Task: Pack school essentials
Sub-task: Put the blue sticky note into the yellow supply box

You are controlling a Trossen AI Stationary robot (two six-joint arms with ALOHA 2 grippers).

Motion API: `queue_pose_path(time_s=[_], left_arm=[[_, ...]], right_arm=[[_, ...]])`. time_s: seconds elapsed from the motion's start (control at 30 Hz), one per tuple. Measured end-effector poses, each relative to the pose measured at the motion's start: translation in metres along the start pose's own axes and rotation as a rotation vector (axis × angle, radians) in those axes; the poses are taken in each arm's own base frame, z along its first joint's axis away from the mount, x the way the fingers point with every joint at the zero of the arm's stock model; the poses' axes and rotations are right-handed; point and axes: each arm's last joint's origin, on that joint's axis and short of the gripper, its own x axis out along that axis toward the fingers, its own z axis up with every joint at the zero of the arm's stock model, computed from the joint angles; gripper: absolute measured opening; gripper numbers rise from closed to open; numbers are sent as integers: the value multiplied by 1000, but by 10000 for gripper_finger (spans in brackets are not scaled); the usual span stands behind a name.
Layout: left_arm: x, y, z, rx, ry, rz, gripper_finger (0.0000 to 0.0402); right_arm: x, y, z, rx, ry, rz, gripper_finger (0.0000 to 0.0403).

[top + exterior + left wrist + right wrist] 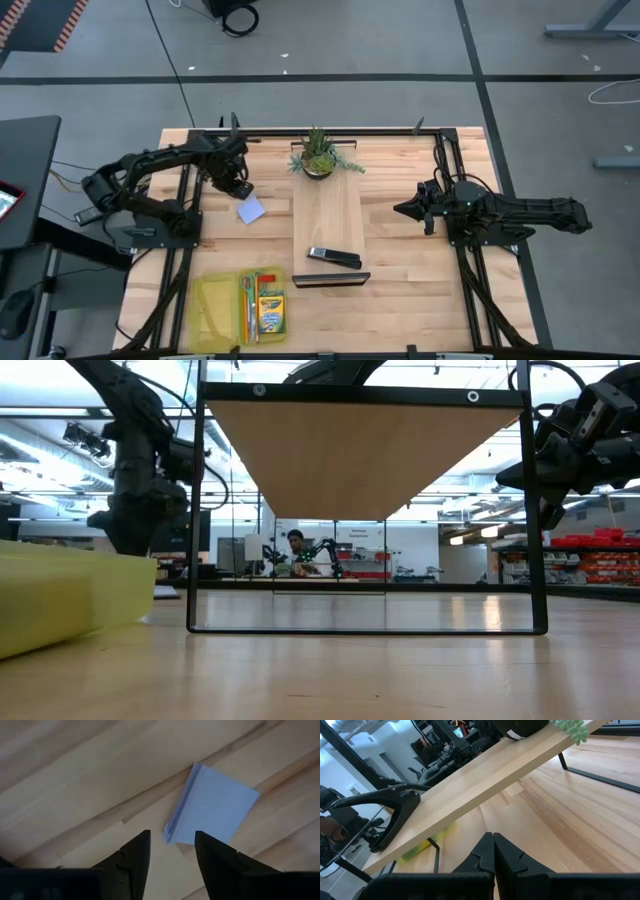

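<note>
Low view: note pad [210, 807] partly hidden; left gripper [172, 852] part-open above, w/ nothing held.

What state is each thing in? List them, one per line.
left gripper: open, above the table just short of the note pad, holding nothing
right gripper: shut, empty
note pad: flat on the table, not packed
yellow case: open, crayon box inside
potted plant: upright on the raised board

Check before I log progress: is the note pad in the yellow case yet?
Out. The note pad lies on the table, apart from the yellow case.
</note>
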Motion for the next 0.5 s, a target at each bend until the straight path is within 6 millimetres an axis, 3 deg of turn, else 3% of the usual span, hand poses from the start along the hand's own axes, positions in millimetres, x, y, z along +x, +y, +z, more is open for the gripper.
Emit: queue_pose_path(time_s=[0.5], left_arm=[[40, -19, 10, 107, 122, 0, 130]], right_arm=[[0, 0, 0, 0, 0, 0, 6]])
